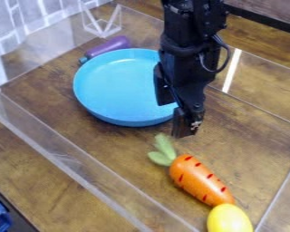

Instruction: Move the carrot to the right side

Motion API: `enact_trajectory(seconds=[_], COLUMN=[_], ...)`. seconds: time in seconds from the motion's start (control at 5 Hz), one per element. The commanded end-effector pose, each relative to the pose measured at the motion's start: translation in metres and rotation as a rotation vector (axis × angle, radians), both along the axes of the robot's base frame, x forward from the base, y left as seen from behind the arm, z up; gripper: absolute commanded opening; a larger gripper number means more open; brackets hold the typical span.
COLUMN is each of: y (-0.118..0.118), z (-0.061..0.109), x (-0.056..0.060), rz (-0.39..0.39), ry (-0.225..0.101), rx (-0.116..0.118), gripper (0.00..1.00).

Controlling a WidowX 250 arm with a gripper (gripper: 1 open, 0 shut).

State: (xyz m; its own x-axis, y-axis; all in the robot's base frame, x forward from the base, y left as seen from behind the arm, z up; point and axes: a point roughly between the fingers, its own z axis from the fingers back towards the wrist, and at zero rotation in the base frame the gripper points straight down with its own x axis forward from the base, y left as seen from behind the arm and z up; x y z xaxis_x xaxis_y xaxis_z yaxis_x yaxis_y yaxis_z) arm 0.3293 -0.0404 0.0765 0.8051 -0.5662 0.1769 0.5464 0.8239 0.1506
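One wooden table (62, 127) carries everything, with clear panels standing along its edges. One black robot arm (190, 36) hangs above it, its gripper (191, 122) pointing down with jaws spread and nothing between them. One blue plate (117, 83) lies to the left of the gripper; nothing shows in its visible part. One carrot (196, 176) lies on the wood below the gripper, apart from it, leafy top toward the plate. One yellow toy (231, 219) touches the carrot's tip. One purple toy (108, 47) lies behind the plate.

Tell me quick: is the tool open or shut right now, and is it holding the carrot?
Tool: open, holding nothing. The carrot lies on the table below it, apart from the fingers.
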Motion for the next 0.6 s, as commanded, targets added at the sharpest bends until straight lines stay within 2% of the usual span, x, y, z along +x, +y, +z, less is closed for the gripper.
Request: enact_trajectory(seconds=[0.0, 0.4], y=[0.008, 0.016], z=[0.027, 0.03], x=[0.005, -0.016], rz=[-0.028, 0.01], ry=[-0.097, -0.105], rx=[-0.022, -0.055], gripper=[1.0, 1.0])
